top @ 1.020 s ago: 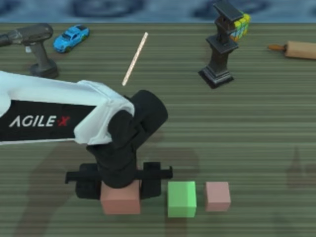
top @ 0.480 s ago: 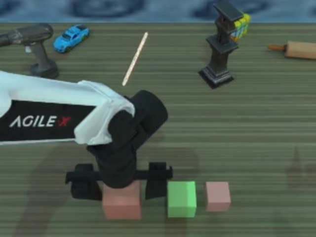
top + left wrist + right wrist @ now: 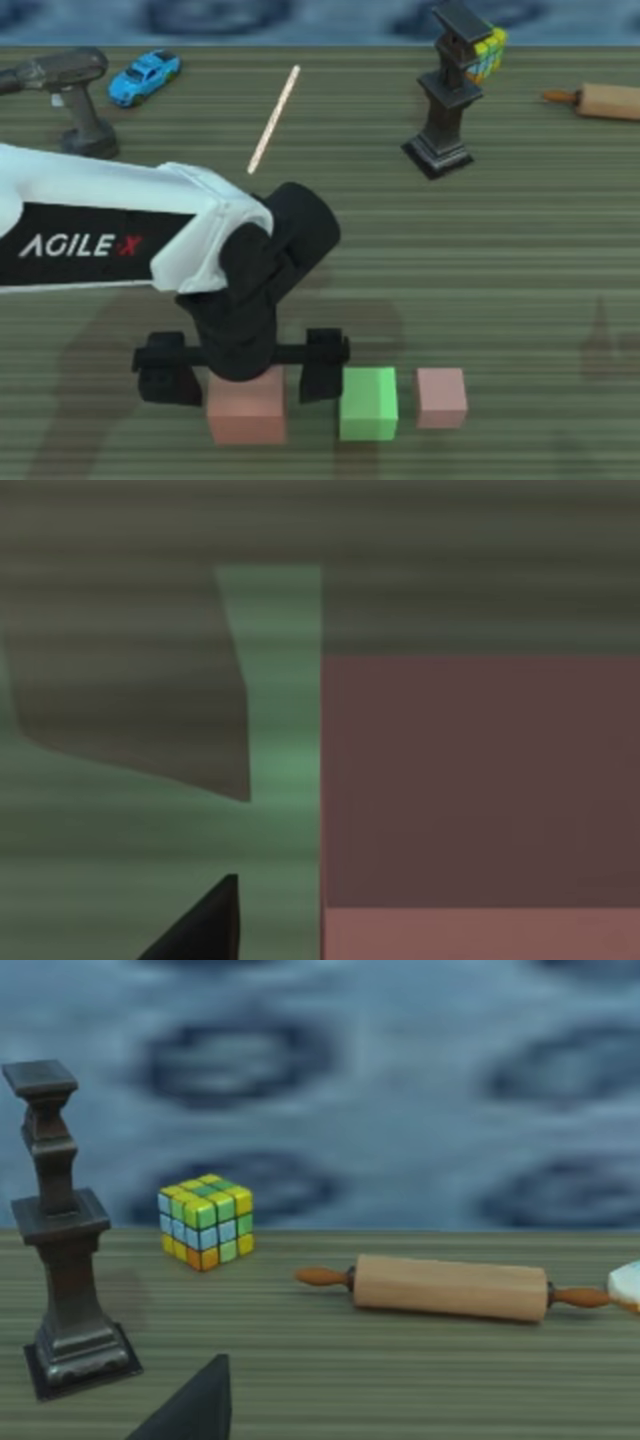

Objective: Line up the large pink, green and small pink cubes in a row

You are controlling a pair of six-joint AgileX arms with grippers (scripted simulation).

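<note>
From above, my left claw point(image 3: 243, 368) sits over the large pink cube point(image 3: 247, 412) near the tabletop's front edge, left of centre. Its fingers point(image 3: 322, 362) stand spread wide, one on each side of the cube and clear of its faces, so nothing is clamped. The green cube point(image 3: 368, 402) sits just beside the large pink one on its right, and the small pink cube point(image 3: 441, 396) just beside the green one, a narrow gap between each pair. The three run side by side along the front edge in the asked order. I judge the row itself done; what is left is to lift my claw away without nudging the big cube. Toward the back edge lie a drill point(image 3: 62, 95), a toy car point(image 3: 145, 76), a thin stick point(image 3: 273, 118), a dark stand point(image 3: 447, 95) with a multicoloured cube point(image 3: 487, 52) behind it, and a rolling pin point(image 3: 598, 100) by the right edge.

My left wrist view looks straight down at the large pink cube's top point(image 3: 480, 780), with greenish, striped tabletop point(image 3: 285, 730) alongside it and one dark fingertip point(image 3: 205, 925) off the pink face.

My right wrist view shows the stand, the multicoloured cube and the rolling pin. One dark fingertip point(image 3: 195, 1405) shows, and I cannot tell how that claw stands; the right arm is absent from the top view.
</note>
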